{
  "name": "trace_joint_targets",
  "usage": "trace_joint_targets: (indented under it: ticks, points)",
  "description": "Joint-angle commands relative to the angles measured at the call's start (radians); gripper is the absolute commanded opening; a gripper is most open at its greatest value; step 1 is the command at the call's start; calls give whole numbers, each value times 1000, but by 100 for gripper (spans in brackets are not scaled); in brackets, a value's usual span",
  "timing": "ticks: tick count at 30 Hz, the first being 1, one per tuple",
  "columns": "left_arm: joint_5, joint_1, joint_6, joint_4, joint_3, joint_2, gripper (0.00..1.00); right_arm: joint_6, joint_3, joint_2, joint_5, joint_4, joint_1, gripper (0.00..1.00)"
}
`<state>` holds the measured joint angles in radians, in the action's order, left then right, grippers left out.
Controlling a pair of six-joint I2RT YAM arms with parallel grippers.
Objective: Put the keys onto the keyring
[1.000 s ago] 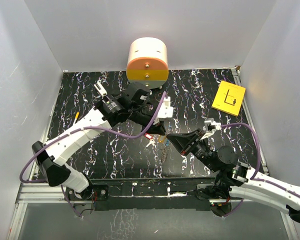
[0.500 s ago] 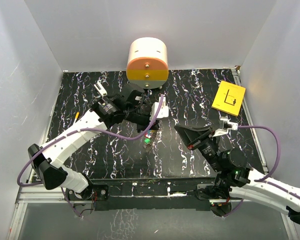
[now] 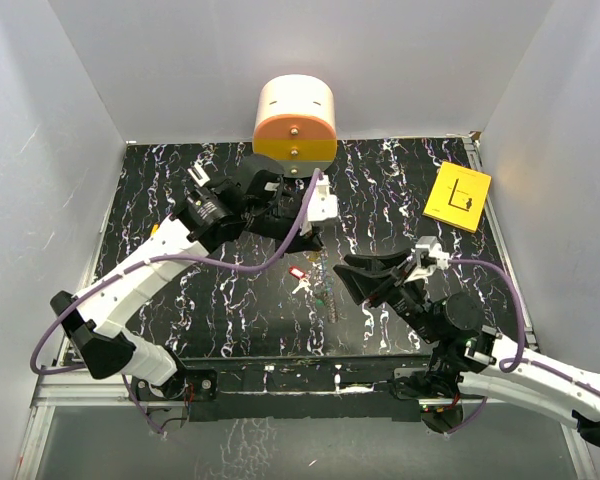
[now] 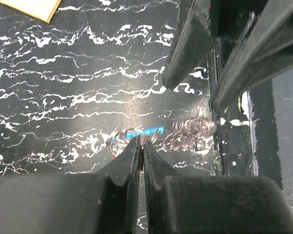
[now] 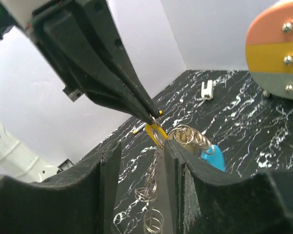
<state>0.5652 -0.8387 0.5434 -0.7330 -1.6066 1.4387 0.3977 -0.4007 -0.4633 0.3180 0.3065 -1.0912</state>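
Observation:
My left gripper (image 3: 310, 240) is shut on a keyring (image 5: 158, 127) and holds a bunch of rings and keys above the black marbled table (image 3: 180, 310). A yellow key (image 5: 155, 132), a blue key (image 5: 212, 157) and a coil of rings (image 5: 185, 136) hang at its tips (image 4: 142, 142). A red key (image 3: 297, 272) shows below it. A green key hangs low among the rings. A chain of rings (image 5: 154, 195) dangles just beyond the fingertips of my open right gripper (image 5: 142, 146), which sits just right of the bunch (image 3: 346, 272).
An orange-and-white drum (image 3: 295, 120) stands at the back centre. A yellow booklet (image 3: 458, 196) lies at the back right. A small white clip (image 5: 206, 89) and a yellow pen (image 3: 152, 232) lie on the table's left side. White walls close three sides.
My left gripper has lifted the bunch up and back toward the drum. My right gripper pulled away to the right, then came back left toward the bunch, open.

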Motion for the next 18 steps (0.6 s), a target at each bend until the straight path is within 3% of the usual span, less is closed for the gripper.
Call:
trace_joint_targets:
  ticks: [1,8,18]
  points:
    - [80,1,-150,47,-89,1,0,-166,34,28,-88,181,1,46]
    - [145,2,-343,76,-160,40,0,-356,143,34,-107,399,1,45]
    - [172,1,-402,106,-138,39,0,-439,143,49,-121,441,1,42]
